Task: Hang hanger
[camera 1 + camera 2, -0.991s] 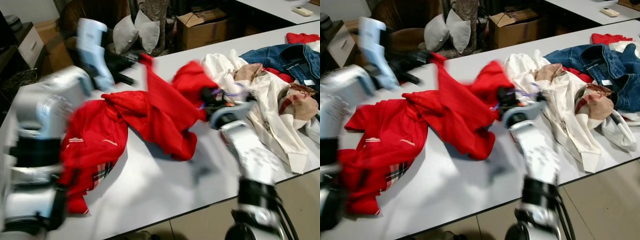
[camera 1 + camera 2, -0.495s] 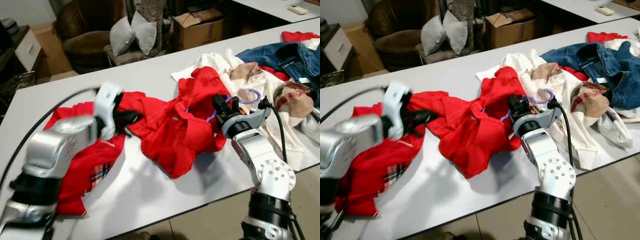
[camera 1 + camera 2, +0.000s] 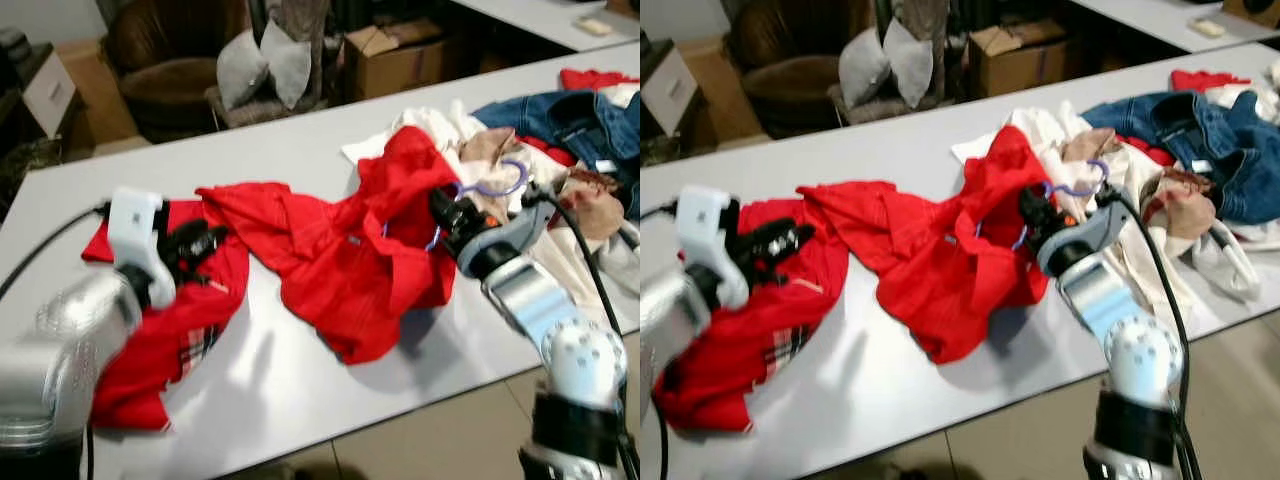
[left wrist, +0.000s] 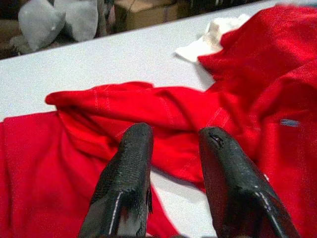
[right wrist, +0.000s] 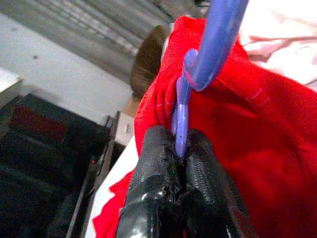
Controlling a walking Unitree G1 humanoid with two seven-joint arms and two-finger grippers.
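Right gripper (image 5: 181, 148) clamped on purple plastic hanger (image 3: 495, 186) inside red fabric shirt (image 3: 350, 250), left gripper (image 4: 173, 148) open beside it; next, likely lift.

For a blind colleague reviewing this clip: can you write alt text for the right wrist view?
The right gripper's two black fingers are shut on the thin stem of a purple plastic hanger, whose hook curves away above them. A crumpled red fabric garment bunches around the hanger, with pale clothing beyond it.
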